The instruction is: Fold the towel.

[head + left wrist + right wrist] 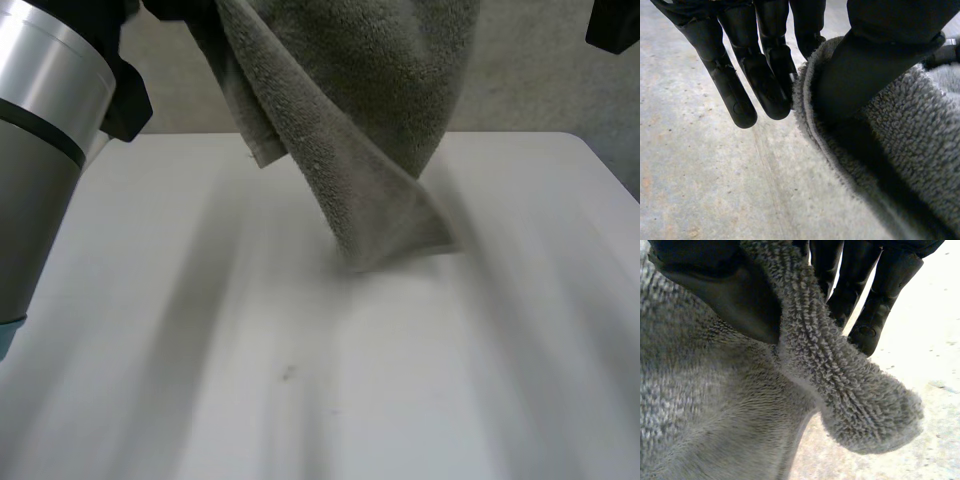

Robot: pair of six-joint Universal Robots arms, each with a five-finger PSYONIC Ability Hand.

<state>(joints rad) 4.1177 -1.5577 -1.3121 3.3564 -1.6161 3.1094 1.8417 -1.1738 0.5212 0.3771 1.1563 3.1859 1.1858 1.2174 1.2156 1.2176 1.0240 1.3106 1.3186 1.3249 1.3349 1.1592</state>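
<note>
While it hangs in the air above the white table (pixel 200 380), the grey towel (pixel 370 130) is held by its upper part. It drapes down to a narrow, blurred lower corner over the table's middle. Whether that corner touches the surface cannot be told. The left arm (pixel 40 150), grey and silver, stands at the near left of the head view.

In the left wrist view, the left hand (pixel 875 60) pinches the towel at its hemmed edge. Its thumb presses onto the cloth from one side, and its straight fingers (pixel 760 80) reach past the edge on the other.

In the right wrist view, the right hand (pixel 735 295) grasps the towel too. A thick roll of cloth runs between its thumb and fingers and bulges out beyond the fingertips, with more towel beneath the palm.
</note>
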